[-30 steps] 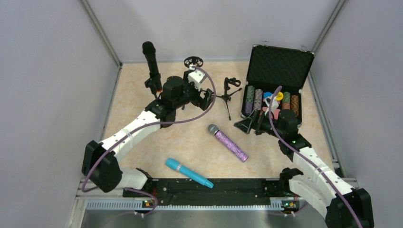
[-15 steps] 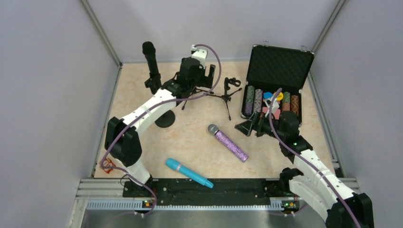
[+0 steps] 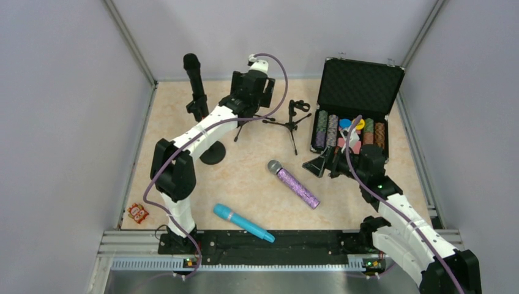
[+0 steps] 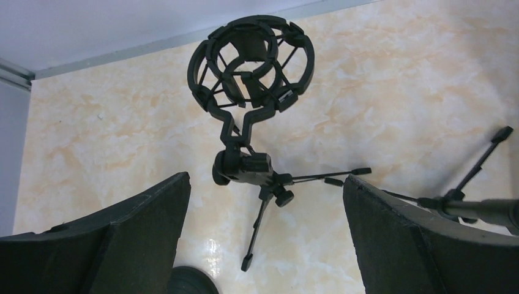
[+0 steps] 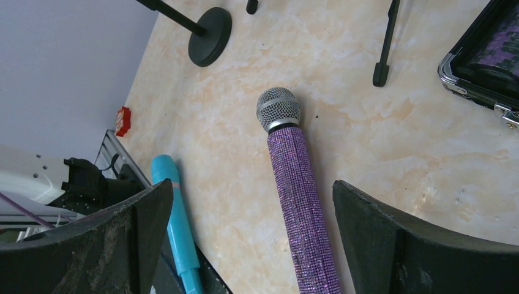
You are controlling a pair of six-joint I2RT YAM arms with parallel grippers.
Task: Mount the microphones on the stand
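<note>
The black microphone stands upright in a stand with a round base at the back left. The purple glitter microphone lies flat mid-table, and the cyan one lies near the front rail. My left gripper is open and empty above a tripod stand with a black shock mount, which shows between its fingers. My right gripper is open and empty just right of the purple microphone, which shows between its fingers. The cyan microphone lies well away from it.
A second tripod stand with a clip stands right of the left gripper. An open black case of poker chips sits at the back right, close to the right gripper. A small red item lies at the front left. Grey walls enclose the table.
My left arm has stretched back, from beside the black microphone's stand to above the shock mount stand, uncovering the red item. The right arm has barely moved.
</note>
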